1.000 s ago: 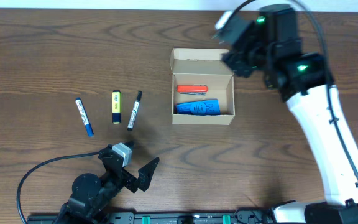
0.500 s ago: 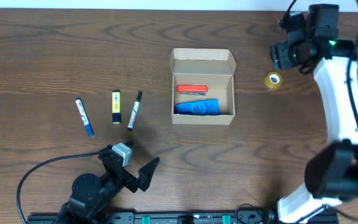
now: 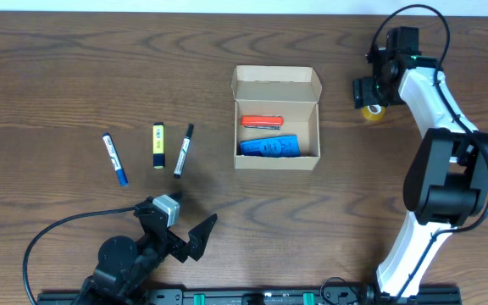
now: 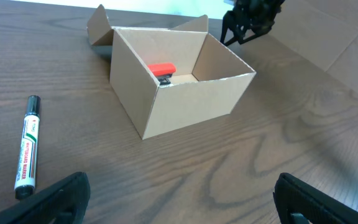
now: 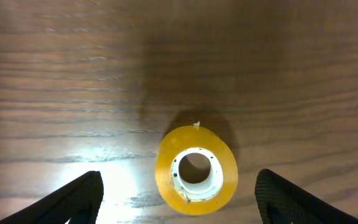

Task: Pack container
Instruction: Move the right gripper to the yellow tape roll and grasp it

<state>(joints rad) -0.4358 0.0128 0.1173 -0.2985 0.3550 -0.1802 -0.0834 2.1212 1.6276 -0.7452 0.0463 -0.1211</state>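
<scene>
The open tan cardboard container (image 3: 276,119) stands mid-table with a red item (image 3: 262,121) and a blue packet (image 3: 269,146) inside; it also shows in the left wrist view (image 4: 179,81). A yellow tape roll (image 3: 373,111) lies flat to its right, partly under my right gripper (image 3: 371,91). In the right wrist view the roll (image 5: 196,170) lies between my wide-open fingers (image 5: 79,199). A blue pen (image 3: 115,158), a yellow highlighter (image 3: 158,146) and a black marker (image 3: 183,150) lie to the left. My left gripper (image 3: 189,237) is open and empty near the front edge.
The black marker (image 4: 27,154) lies left of the container in the left wrist view. A black cable (image 3: 49,237) loops by the left arm's base. The right arm (image 3: 435,127) reaches along the right side of the table.
My right arm has swung from over the container's back right corner out to the right and come down over the tape roll. The left arm has not moved.
</scene>
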